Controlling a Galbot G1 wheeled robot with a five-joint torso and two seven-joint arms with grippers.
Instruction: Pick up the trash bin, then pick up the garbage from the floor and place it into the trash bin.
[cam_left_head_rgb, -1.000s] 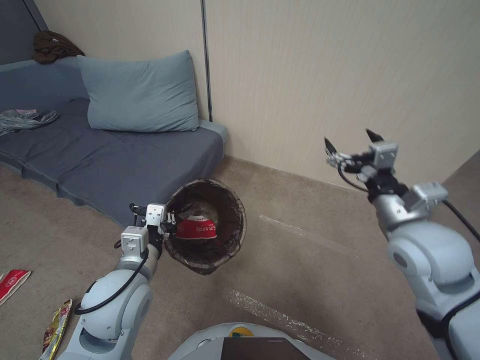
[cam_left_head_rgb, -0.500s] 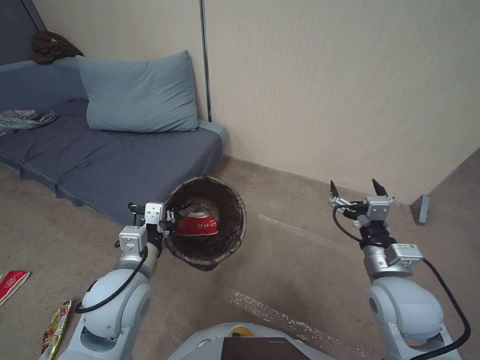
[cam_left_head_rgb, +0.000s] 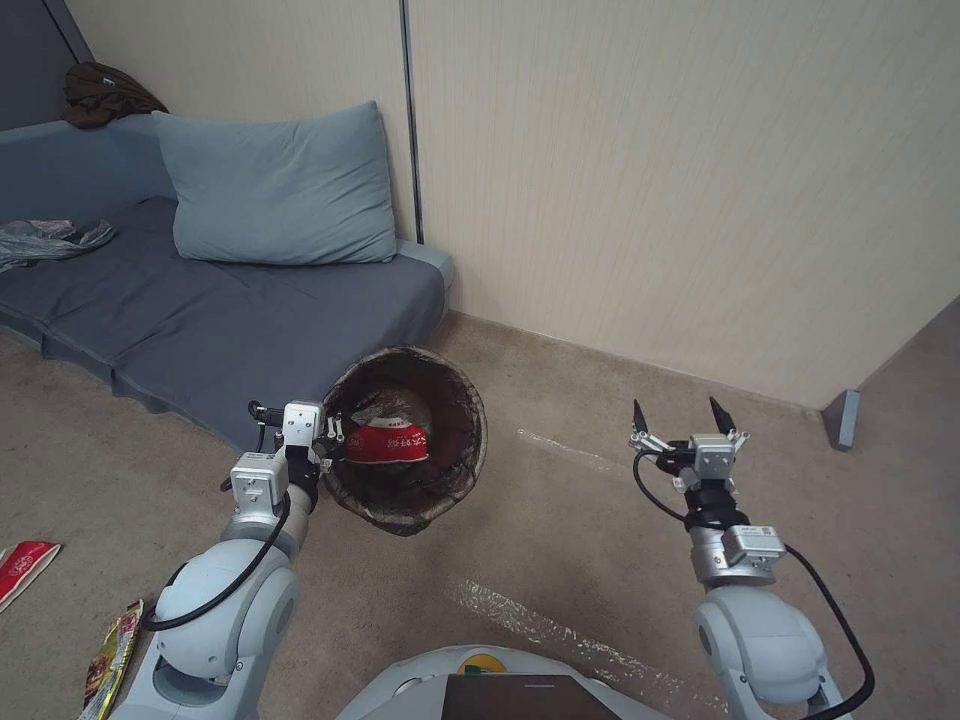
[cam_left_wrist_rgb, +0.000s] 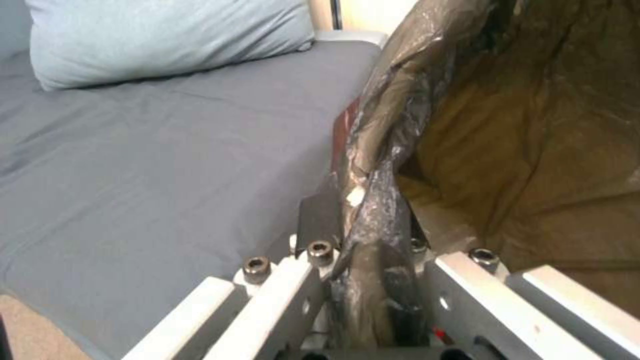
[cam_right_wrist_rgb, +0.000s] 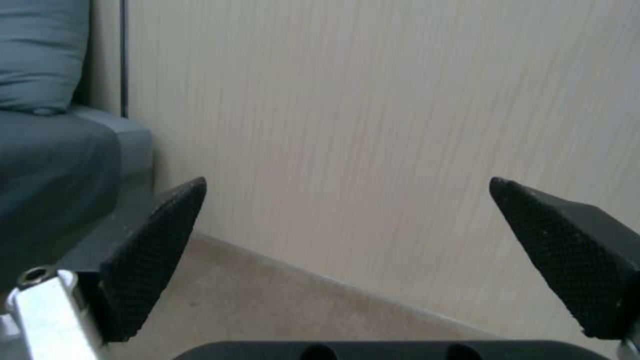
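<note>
The trash bin (cam_left_head_rgb: 455, 465), lined with a dark bag, hangs tilted above the carpet with its mouth toward me. My left gripper (cam_left_head_rgb: 335, 438) is shut on its left rim; the left wrist view shows the bag-covered rim (cam_left_wrist_rgb: 380, 200) pinched between the fingers. A red-and-white wrapper (cam_left_head_rgb: 387, 444) lies inside the bin. More garbage lies on the floor at the lower left: a red-and-white wrapper (cam_left_head_rgb: 22, 568) and a yellow snack bag (cam_left_head_rgb: 108, 655). My right gripper (cam_left_head_rgb: 679, 416) stands open and empty above the carpet to the right of the bin, its fingertips (cam_right_wrist_rgb: 160, 240) pointing at the wall.
A grey-blue sofa bed (cam_left_head_rgb: 250, 310) with a pillow (cam_left_head_rgb: 275, 190) stands behind the bin, a grey plastic bag (cam_left_head_rgb: 50, 238) on it. A beige wall (cam_left_head_rgb: 650, 180) runs across the back. Open carpet (cam_left_head_rgb: 580, 530) lies between the arms. A small grey post (cam_left_head_rgb: 842, 418) stands by the wall.
My right arm has dropped from high at the right to low over the carpet, nearer the middle, still open. The left gripper and bin shifted slightly left.
</note>
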